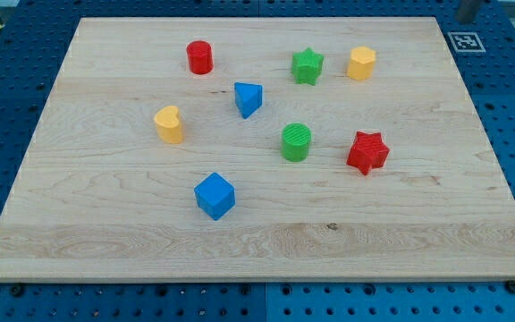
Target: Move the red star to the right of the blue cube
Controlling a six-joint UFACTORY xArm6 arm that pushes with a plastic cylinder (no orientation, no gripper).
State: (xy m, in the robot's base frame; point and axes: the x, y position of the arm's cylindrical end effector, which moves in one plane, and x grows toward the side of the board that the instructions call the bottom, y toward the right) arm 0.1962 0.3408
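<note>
Our bench [266, 241] is a pale wooden board lying on a blue perforated surface [7, 107], and it fills nearly the whole view. It is the only thing here that carries anything: eight small blocks stand loose on its top, none touching another, none inside any compartment.

The blue cube [215, 196] sits toward the view's bottom, left of centre, turned so that one corner faces the view's bottom. The red star [367, 152] stands well apart from it, off to the view's right and a little higher in the view. The star lies flat, its points spreading evenly all round, so we can make out no long axis and no single heading for it. Just to the star's left is a green cylinder [296, 142], upright. Above that, near the middle, is a blue triangular block [249, 98]. A yellow heart-shaped block [169, 124] stands toward the view's left. Along the view's top we see a red cylinder [200, 57], a green star [308, 66] and a yellow hexagonal block [361, 63], in that order from left to right.

A black-and-white marker tag [466, 41] sits on the blue surface at the board's top right corner.

Our tip just shows at the view's top right edge, but we cannot tell anything of a claw's state.
</note>
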